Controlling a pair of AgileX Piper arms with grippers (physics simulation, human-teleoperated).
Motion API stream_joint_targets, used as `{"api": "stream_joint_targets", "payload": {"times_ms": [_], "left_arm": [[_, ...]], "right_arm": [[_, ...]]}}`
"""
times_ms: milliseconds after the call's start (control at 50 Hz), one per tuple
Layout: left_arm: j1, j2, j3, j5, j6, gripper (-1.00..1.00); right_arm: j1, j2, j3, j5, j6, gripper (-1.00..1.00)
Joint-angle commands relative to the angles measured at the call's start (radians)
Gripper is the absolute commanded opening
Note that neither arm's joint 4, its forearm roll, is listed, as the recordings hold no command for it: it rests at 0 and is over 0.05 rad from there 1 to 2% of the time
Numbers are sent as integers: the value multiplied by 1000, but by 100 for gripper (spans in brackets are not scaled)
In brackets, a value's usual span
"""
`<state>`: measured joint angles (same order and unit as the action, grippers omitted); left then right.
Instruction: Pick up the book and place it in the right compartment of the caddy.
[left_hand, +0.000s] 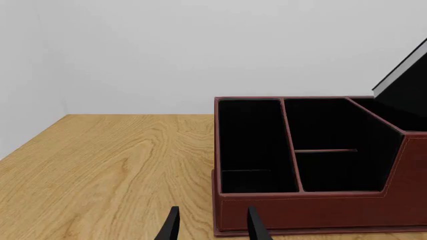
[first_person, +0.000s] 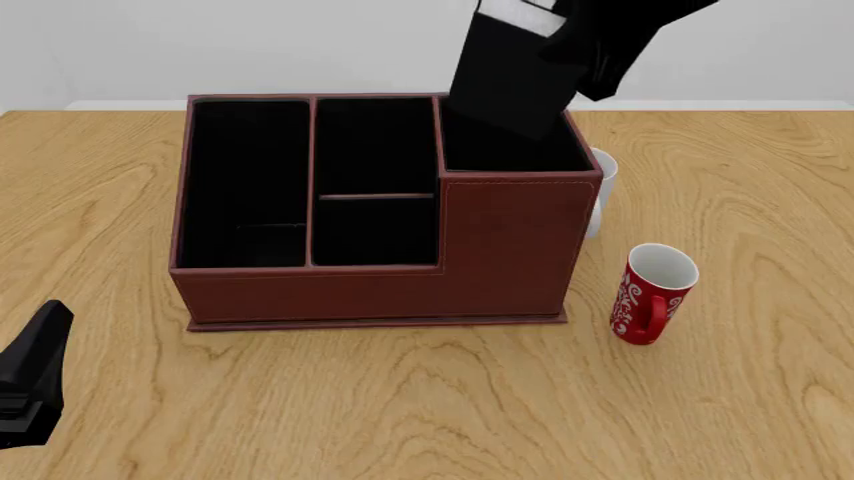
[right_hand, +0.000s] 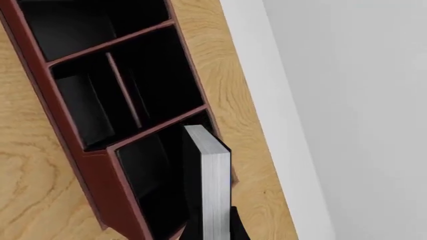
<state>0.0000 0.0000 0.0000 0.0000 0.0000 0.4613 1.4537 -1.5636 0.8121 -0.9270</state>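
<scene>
Left gripper (first_person: 30, 385) is sitting nearest the camera, parked low at the front-left of the table (first_person: 400, 400); in its wrist view I'm seeing both black fingertips (left_hand: 170, 227) spread apart with nothing between them, so it's released.

Surface: I'm looking at one light wood-grain tabletop, running back to a plain white wall (first_person: 267, 40) with a pale strip along its foot.

Count, as far as I'm seeing: one caddy (first_person: 380, 285), four black-lined cells in it. One book (first_person: 514, 75). Two mugs: one red mug (first_person: 651, 293) standing upright near the caddy's front-right corner, clear of it, and one white mug (first_person: 603, 190) mostly hidden behind the caddy's right wall. Two arms.

Right gripper (first_person: 587, 45) is hanging high over the back right of the caddy, clenched on the book. The right wrist view is showing the book's page edges (right_hand: 215, 190) running straight out from between the fingers.

Book is tilting, its top leaning right, and its lower end is overlapping the right compartment (first_person: 514, 150), the square cell behind the tall front wall. I can't tell whether it's touching the floor or the walls of that cell. The other three cells are holding nothing.
</scene>
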Motion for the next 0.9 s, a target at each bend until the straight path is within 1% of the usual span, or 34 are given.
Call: {"api": "stream_joint_targets", "payload": {"times_ms": [20, 200, 900], "left_arm": [[0, 0, 0, 0, 0, 100], [0, 0, 0, 0, 0, 100], [0, 0, 0, 0, 0, 100]], "right_arm": [[-20, 2, 10, -29, 33, -100], [-16, 5, 51, -54, 53, -100], [-15, 31, 116, -83, 74, -100]]}}
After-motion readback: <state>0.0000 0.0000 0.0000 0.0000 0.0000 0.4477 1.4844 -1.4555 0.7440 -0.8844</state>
